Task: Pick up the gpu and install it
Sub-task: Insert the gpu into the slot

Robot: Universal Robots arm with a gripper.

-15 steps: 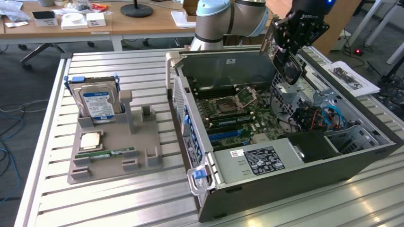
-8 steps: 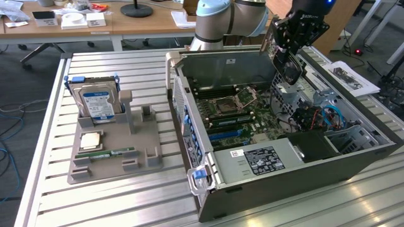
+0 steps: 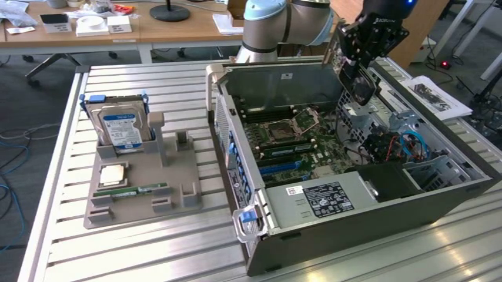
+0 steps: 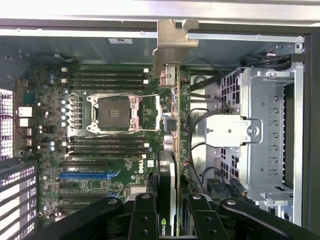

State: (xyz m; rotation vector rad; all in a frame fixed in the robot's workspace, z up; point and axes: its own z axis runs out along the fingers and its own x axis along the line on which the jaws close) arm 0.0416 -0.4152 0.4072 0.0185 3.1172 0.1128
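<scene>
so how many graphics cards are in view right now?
1. The graphics card is gripped in the hand, held edge-down over the open computer case, with its metal bracket at the far end from the hand. Others could be hidden behind the case walls.

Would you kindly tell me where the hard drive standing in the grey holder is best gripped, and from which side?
Probably the hard drive by its top edge, jaws across the two flat faces, coming straight down from above. It stands upright in the grey holder, whose posts flank its lower part, so just the upper part is free.
</scene>
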